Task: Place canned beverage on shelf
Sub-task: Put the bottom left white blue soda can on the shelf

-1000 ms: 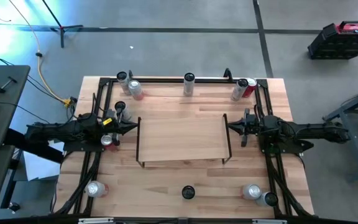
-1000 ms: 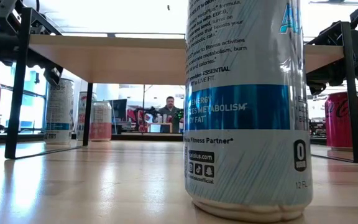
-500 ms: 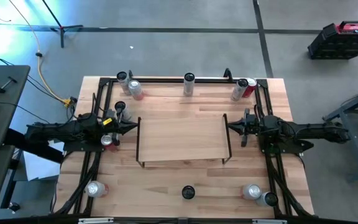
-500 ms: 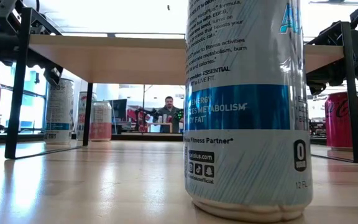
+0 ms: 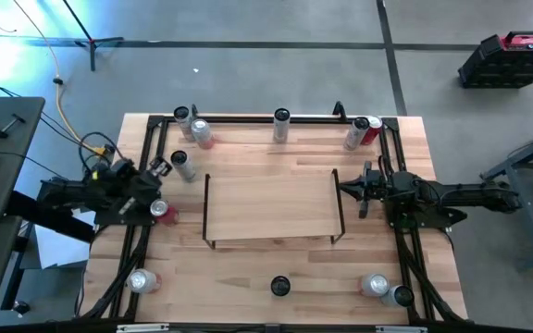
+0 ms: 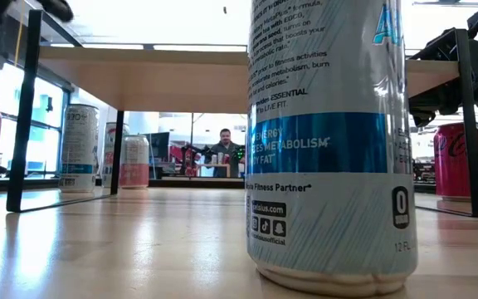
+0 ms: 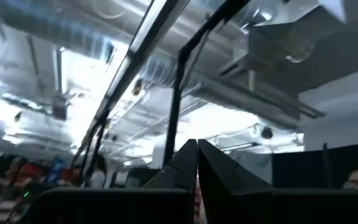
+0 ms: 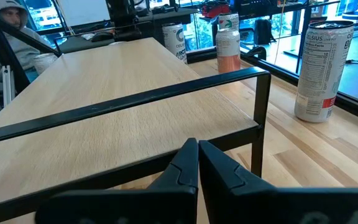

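The shelf, a low light-wood board on black wire end frames, stands mid-table. Several cans stand upright on the tabletop around it: one and a red one near my left gripper, one in front of the shelf, which fills the low view, and others along the far edge. My left gripper is shut on nothing and tipped up toward the ceiling, at the table's left edge. My right gripper is shut on nothing and lies level at the shelf's right end frame.
Black rails edge the tabletop. Cans stand at the far left, far middle, far right, near left and near right. A person sits in the room behind the table, another beside it.
My left gripper has risen and tipped steeply upward, drawing back from the shelf's left end toward the table's left edge, still shut. The can it had partly covered now shows whole. My right arm has kept still.
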